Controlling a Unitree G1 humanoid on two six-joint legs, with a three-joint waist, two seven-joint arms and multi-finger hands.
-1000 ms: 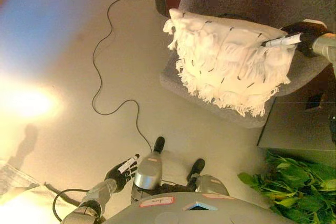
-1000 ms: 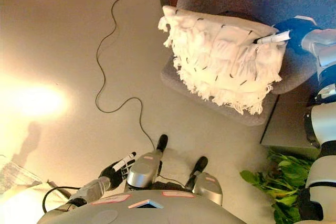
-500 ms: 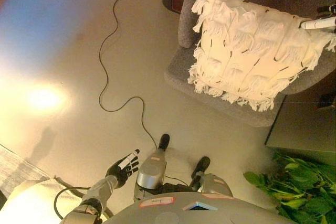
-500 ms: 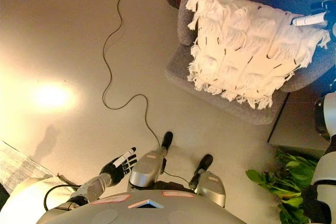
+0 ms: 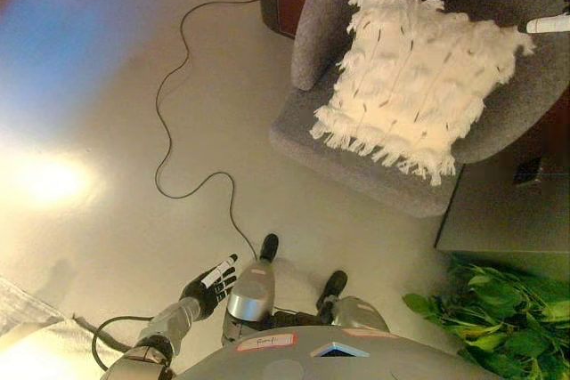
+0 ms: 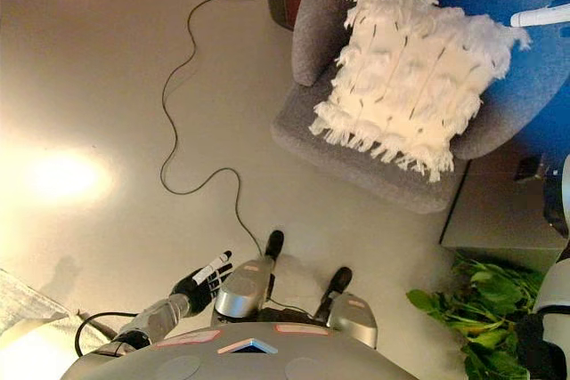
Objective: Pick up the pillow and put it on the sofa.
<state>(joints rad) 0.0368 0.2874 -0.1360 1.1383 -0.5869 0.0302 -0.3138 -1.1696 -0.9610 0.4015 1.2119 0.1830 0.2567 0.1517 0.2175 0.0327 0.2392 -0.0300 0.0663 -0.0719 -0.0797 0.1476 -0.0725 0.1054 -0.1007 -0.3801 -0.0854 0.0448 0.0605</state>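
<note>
The white fringed pillow (image 5: 419, 100) lies on the seat of the grey sofa (image 5: 356, 162), leaning up against its backrest, with its fringe hanging toward the seat's front edge. At the pillow's far right corner only a white fingertip of the right hand (image 6: 543, 16) shows at the view's edge, right beside the pillow, and whether those fingers are spread or pinching I cannot tell. The left hand (image 5: 207, 289) hangs low and well clear of the sofa, over the pale floor (image 5: 107, 131), fingers straight and loosely spread and holding nothing; a leafy green plant (image 5: 499, 318) stands just below the sofa's right end.
</note>
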